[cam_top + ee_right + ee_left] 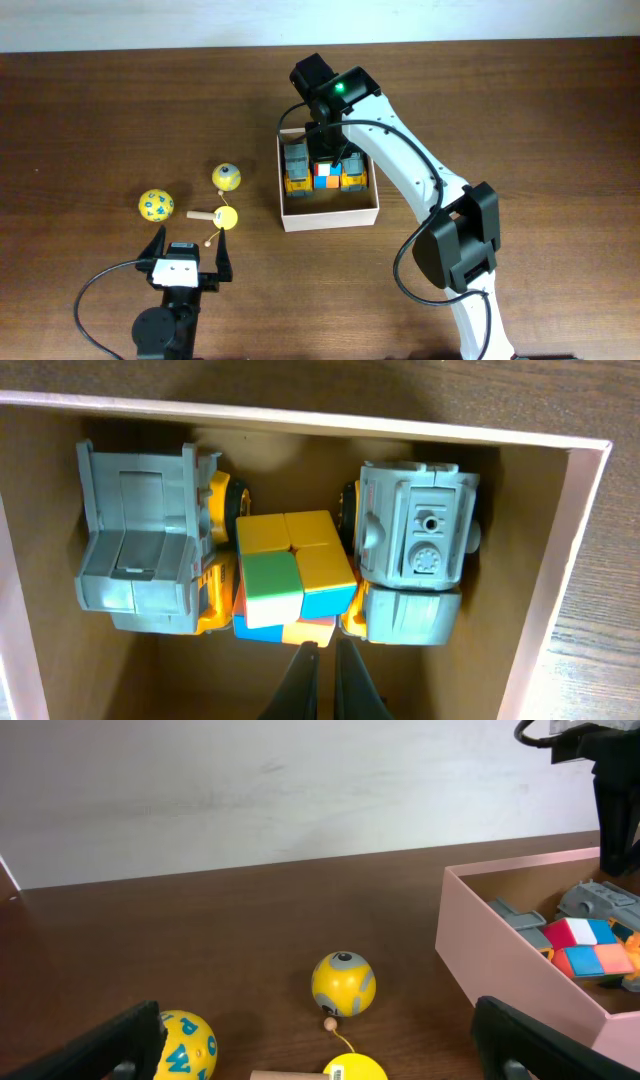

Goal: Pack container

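**Box part packed, toys wait outside**

The container [330,216] sits right of the table's centre, with two grey trucks [150,540] flanking a colour cube [295,565] along its far wall. The right gripper [320,665] hangs just beside the cube, fingers pinched together on nothing. A clean exit likely means rising straight up without brushing the cube. The left gripper [192,248], spread wide and empty, faces the lettered ball [156,205] nearby.

Wooden table [100,120] bears container [330,220], lettered ball [156,205], eyed ball [227,177], stick toy [222,216].
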